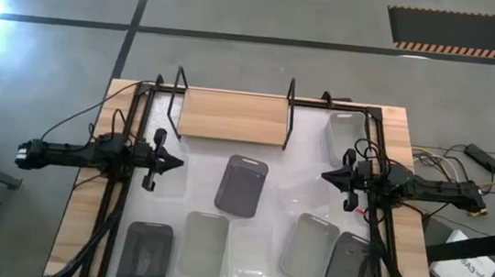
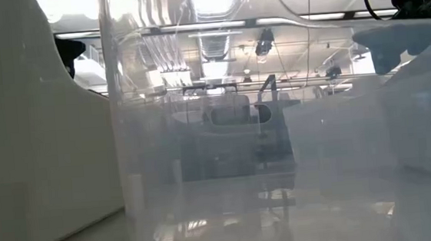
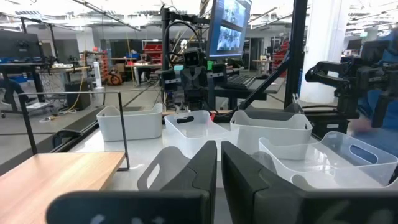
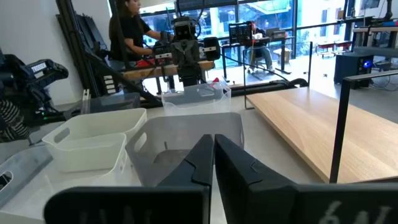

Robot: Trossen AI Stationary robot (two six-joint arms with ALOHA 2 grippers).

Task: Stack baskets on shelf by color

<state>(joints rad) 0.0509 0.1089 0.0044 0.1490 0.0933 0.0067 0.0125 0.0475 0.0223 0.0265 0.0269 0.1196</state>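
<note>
The shelf (image 1: 231,117) is a light wooden board in a black wire frame at the table's far edge, and nothing stands on it. Baskets lie scattered over the white mat. One dark grey basket (image 1: 243,184) sits mid-table, two more (image 1: 145,252) (image 1: 351,267) near the front. Light grey baskets (image 1: 204,245) (image 1: 310,248) stand between them, and translucent ones (image 1: 250,249) (image 1: 347,135) stand among them. My left gripper (image 1: 174,160) (image 3: 219,163) hovers left of the middle dark basket, shut. My right gripper (image 1: 325,176) (image 4: 213,152) hovers to its right, shut too.
Black frame rails (image 1: 118,189) run along both sides of the mat. A translucent basket wall (image 2: 224,135) stands close before the low camera and a light grey basket (image 2: 32,135) fills that picture's left. A person (image 4: 127,31) is in the room beyond the table.
</note>
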